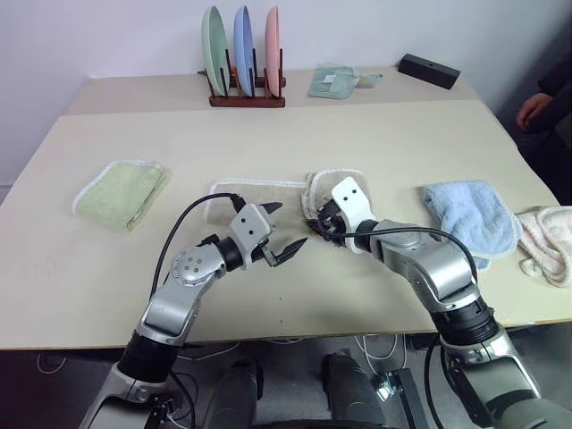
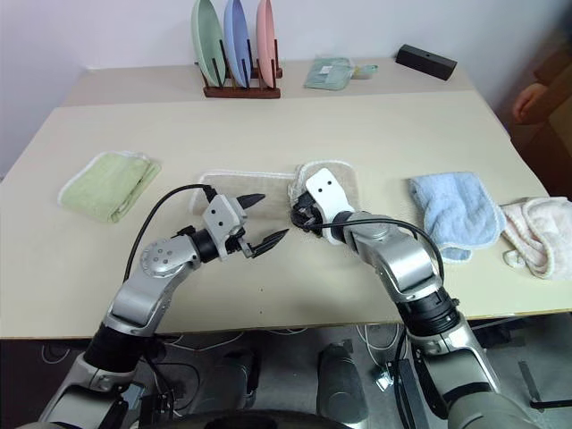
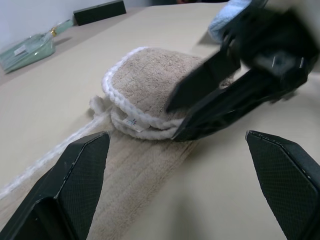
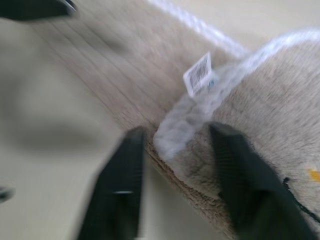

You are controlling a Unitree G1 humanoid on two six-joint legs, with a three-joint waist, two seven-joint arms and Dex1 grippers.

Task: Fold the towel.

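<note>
So far my left hand [image 1: 284, 231] hovers spread beside the towel [image 1: 268, 190], mid-worktop [image 1: 107, 286]; its right part is turned over leftward. My right hand [image 4: 175, 165] straddles that folded edge, fingers parted. Flattening and further folds seem left.
</note>
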